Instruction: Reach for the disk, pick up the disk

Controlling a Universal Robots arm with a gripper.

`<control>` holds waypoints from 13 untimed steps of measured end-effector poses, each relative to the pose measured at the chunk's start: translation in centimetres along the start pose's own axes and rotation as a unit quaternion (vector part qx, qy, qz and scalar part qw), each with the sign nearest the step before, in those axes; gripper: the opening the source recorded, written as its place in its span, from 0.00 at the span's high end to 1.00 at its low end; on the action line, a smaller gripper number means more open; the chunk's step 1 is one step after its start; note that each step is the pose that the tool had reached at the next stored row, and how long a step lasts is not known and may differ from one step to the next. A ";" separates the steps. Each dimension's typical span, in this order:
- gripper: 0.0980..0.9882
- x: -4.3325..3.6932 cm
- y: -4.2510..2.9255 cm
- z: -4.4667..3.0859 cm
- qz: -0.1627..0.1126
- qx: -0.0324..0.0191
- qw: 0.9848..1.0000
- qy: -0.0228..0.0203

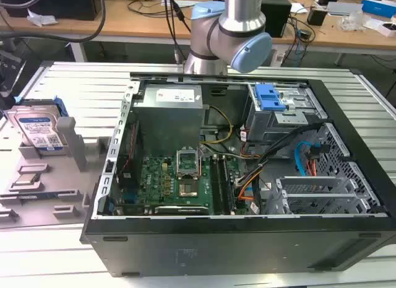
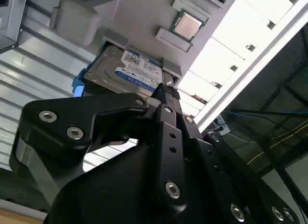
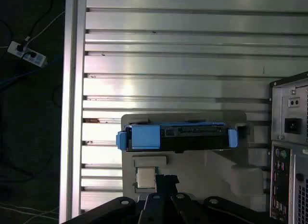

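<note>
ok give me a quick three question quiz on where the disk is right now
1. True or false: the disk lies inside the computer case.
2. The disk stands in: A) the grey holder B) the case's drive bay C) a cardboard box.
3. What colour is the frame around the disk's edges?

Key: 1 false; 2 A; 3 blue.

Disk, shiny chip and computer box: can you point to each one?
disk [image 2: 137,70], second wrist view, on its white-and-blue label.
chip [image 2: 186,25], second wrist view, on its silver top.
computer box [image 1: 235,251], exterior view, on its black outer wall.
</note>
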State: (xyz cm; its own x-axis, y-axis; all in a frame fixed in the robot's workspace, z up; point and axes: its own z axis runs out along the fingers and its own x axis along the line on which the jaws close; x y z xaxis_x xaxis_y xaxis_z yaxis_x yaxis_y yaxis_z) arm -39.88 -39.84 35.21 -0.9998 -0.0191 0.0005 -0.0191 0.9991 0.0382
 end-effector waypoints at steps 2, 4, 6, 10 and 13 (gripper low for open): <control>0.99 0.01 0.00 0.00 -0.011 0.000 1.000 0.000; 0.99 0.00 0.00 0.00 -0.027 0.000 1.000 0.001; 0.99 0.00 0.00 0.00 -0.040 0.000 0.999 0.002; 0.99 0.00 0.00 0.00 -0.063 0.000 0.998 0.002; 0.99 0.00 0.00 0.00 -0.083 0.000 0.997 0.003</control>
State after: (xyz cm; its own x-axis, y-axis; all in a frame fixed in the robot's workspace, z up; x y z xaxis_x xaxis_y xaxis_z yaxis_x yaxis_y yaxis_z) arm -39.88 -39.84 35.22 -0.9828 -0.1846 0.0006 -0.1844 0.9821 0.0382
